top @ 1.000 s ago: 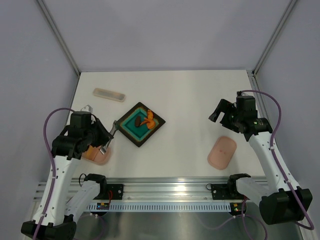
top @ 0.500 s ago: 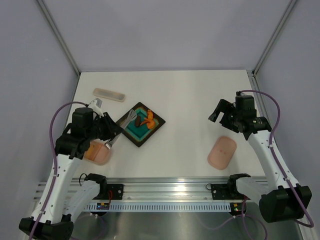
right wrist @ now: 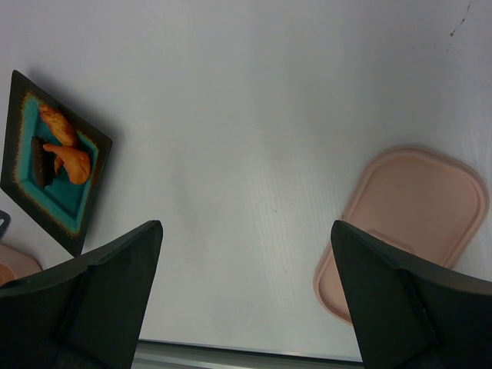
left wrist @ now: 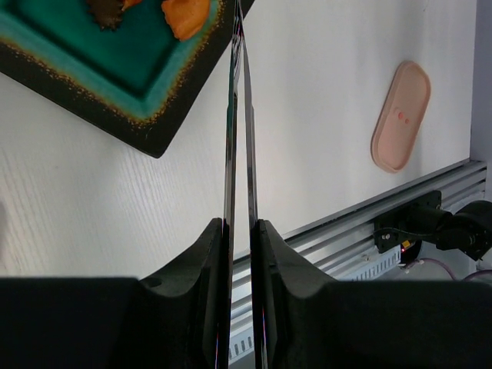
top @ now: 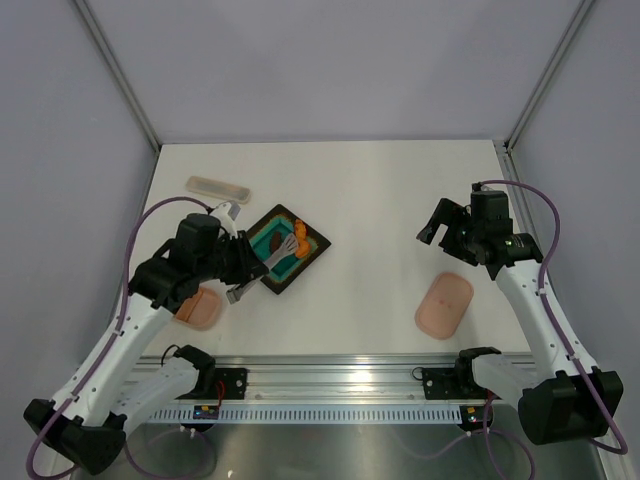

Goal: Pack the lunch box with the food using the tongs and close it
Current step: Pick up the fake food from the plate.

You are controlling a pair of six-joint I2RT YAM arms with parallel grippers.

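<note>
My left gripper [top: 250, 272] is shut on the slim silver tongs [top: 278, 252], whose two arms [left wrist: 239, 115] run almost together up to the dark tray [top: 305, 268]. Their tips reach the tray's edge beside an orange shrimp-like piece [left wrist: 184, 14]; the tips themselves are cut off in the left wrist view. A dark brown lump [right wrist: 40, 171] and two orange pieces [right wrist: 69, 157] lie on the teal centre. The pink lunch box [top: 200, 308] sits open at the near left, partly under my left arm. Its lid [top: 444, 304] lies at the near right. My right gripper [top: 447, 228] hangs open above the table, empty.
A long pale translucent case [top: 218, 188] lies at the back left. The aluminium rail [top: 330, 375] runs along the near edge. Grey walls enclose the table on three sides.
My left arm has swung right from over the lunch box, carrying the tongs until their tips reach the tray's food. The right arm has not moved.
</note>
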